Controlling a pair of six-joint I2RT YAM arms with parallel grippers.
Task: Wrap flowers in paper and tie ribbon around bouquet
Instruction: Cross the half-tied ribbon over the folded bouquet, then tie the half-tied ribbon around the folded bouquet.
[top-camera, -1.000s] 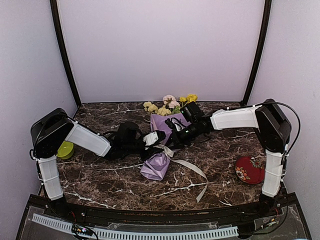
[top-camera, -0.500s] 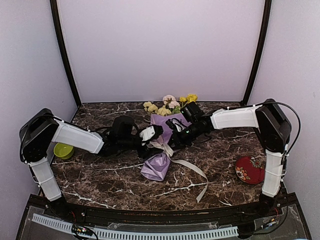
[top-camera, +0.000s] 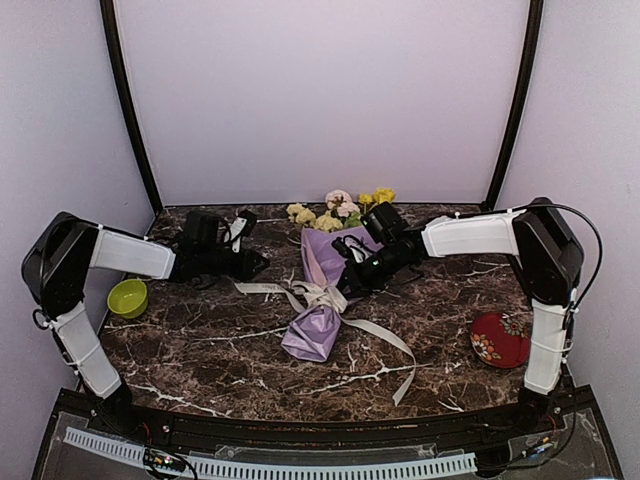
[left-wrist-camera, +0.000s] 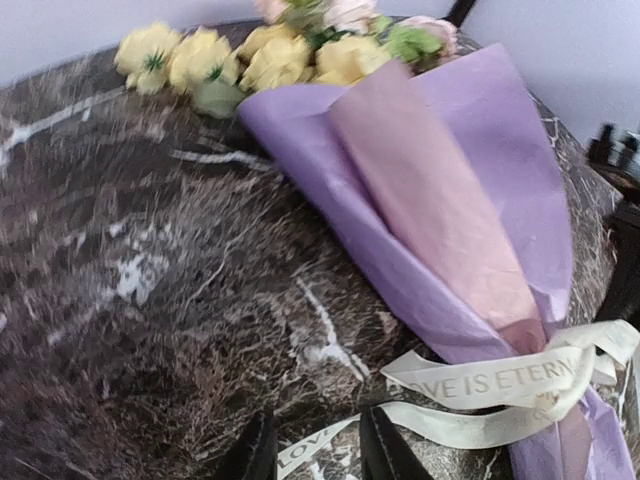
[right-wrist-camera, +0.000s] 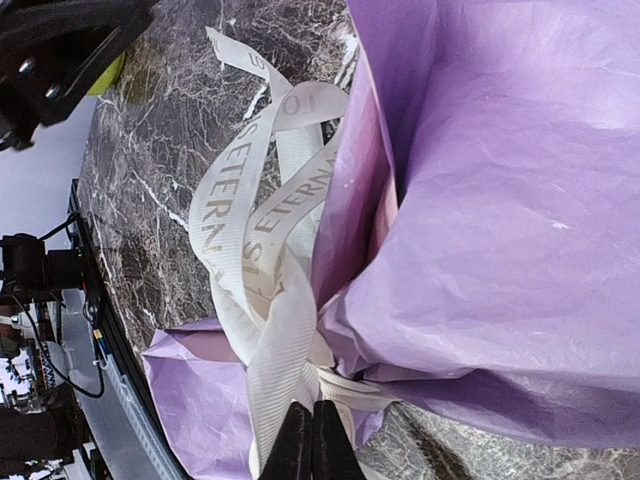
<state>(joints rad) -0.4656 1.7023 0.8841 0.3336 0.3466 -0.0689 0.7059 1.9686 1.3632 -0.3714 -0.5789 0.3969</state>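
The bouquet lies across the middle of the marble table. Its yellow and pink flowers (top-camera: 335, 208) (left-wrist-camera: 270, 55) point to the back, out of the lilac paper (top-camera: 312, 330) (left-wrist-camera: 480, 150) (right-wrist-camera: 500, 200). The cream ribbon (top-camera: 385, 335) (left-wrist-camera: 490, 375) (right-wrist-camera: 250, 200) is looped round its waist. My right gripper (top-camera: 350, 280) (right-wrist-camera: 312, 412) is at that waist, shut, with its tips on a ribbon strand. My left gripper (top-camera: 258, 264) (left-wrist-camera: 318, 425) is off to the left, clear of the bouquet. Its fingers (left-wrist-camera: 385, 455) stand apart, and a ribbon tail crosses the gap behind them.
A green bowl (top-camera: 127, 297) sits at the left edge beside the left arm. A red patterned dish (top-camera: 498, 338) lies at the right near the right arm's base. A long ribbon end trails toward the front edge (top-camera: 405, 385). Walls close in the back and sides.
The left arm has drawn back to the left, away from the bouquet. A ribbon tail now stretches left across the table. The right gripper has stayed at the bouquet's waist.
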